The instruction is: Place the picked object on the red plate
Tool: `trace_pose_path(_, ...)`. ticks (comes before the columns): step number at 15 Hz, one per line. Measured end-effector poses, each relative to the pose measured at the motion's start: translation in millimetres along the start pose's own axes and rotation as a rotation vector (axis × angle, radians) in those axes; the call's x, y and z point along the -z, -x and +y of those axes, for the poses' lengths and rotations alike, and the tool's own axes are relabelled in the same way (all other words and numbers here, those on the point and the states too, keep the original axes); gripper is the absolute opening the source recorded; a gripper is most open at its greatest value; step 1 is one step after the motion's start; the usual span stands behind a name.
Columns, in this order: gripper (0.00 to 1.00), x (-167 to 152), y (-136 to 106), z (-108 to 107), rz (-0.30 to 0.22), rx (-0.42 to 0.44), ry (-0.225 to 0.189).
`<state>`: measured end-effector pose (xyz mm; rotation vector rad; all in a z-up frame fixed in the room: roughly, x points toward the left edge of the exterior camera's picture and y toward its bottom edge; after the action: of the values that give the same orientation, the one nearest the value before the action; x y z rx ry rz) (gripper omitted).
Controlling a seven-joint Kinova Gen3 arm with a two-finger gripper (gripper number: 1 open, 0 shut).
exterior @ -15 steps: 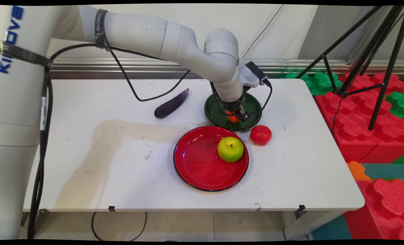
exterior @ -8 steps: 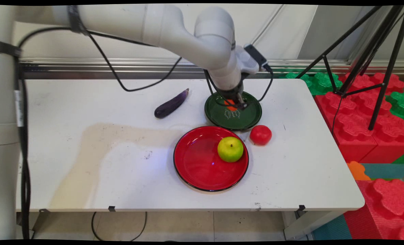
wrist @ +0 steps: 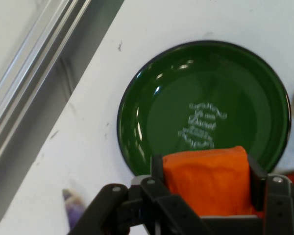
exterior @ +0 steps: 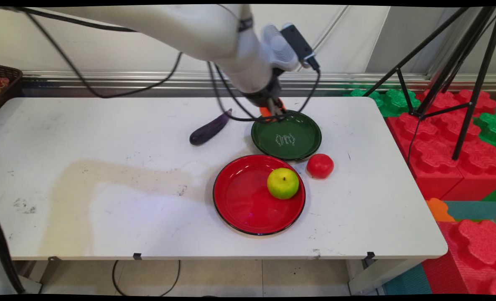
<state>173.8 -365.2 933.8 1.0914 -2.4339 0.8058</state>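
Two plates sit on the white worktop (exterior: 105, 167), one green and one red. The green plate (exterior: 286, 136) (wrist: 206, 103), right of centre in the main view, has nothing in it; only a pale printed mark shows at its middle. The red plate (exterior: 248, 200), just below it toward the lower centre, holds one yellow-green apple (exterior: 283, 183), resting on the plate's right side. One tomato (exterior: 320, 165) lies on the bare worktop just right of the red plate's upper rim and just below the green plate's lower right rim. One eggplant (exterior: 211, 127) (wrist: 73, 208) lies tilted on the worktop left of the green plate, apart from it. The gripper (exterior: 274, 109) (wrist: 208, 188) hangs at the upper centre of the main view, at the green plate's upper left rim, lifted off the surface, black cables looping about it. Its jaws are clenched on one orange block (exterior: 267, 111) (wrist: 207, 181); in the hand view the block fills the gap between the two fingers, with the green plate spread beneath and beyond it. At the far left edge of the main view a dark basket (exterior: 6, 81) stands beside the worktop with something red and yellow in it, too small to tell. At the right, red and green foam blocks (exterior: 461, 159) lie on the floor under a black tripod (exterior: 448, 75).
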Motion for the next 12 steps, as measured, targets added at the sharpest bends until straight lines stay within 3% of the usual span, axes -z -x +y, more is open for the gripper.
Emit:
trace_pose_path(3,0.00,25.4,19.6,-2.8,-0.008,-0.046,0.007)
trace_pose_path(7,0.00,46.9,48.4,1.5,-0.056,-0.073,0.037)
trace_pose_path(12,0.00,50.7,76.4,15.9,-0.125,-0.072,0.081)
